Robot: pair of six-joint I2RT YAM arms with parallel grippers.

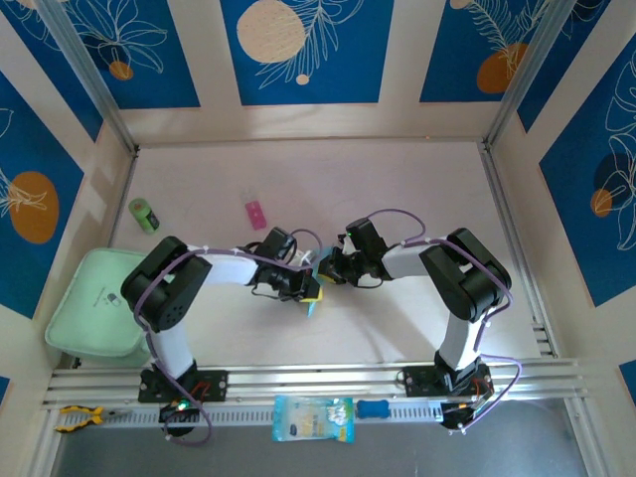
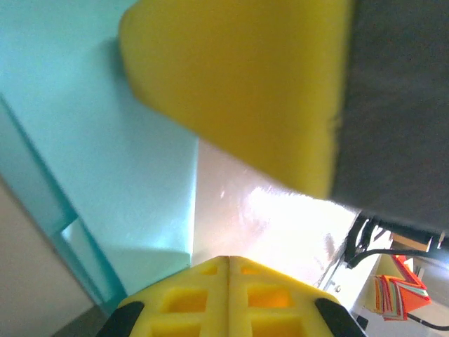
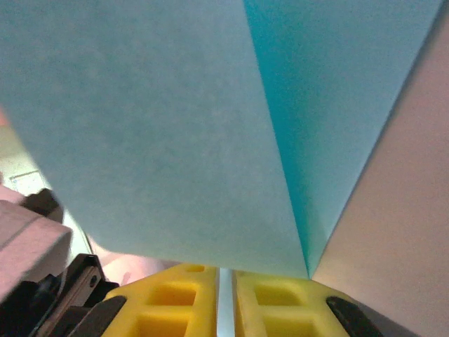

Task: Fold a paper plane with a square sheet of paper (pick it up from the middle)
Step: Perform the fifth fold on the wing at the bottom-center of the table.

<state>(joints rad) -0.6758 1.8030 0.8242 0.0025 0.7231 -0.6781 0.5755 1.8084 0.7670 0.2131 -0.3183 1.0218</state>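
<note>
The light cyan-blue sheet of paper is held up off the table centre where both arms meet. In the right wrist view the paper is folded, with a crease running down to my right gripper, which is slightly open at its lower edge; a strip of blue shows between the yellow fingers. The right gripper faces the left gripper closely. My left gripper has its yellow fingers pressed together with no paper seen between them. The paper lies just to its left, and a yellow finger of the right gripper looms above.
A small pink block and a green roll lie at the back left. A mint-green tray sits at the left edge. A blue-and-yellow packet and a yellow-handled tool rest on the front rail.
</note>
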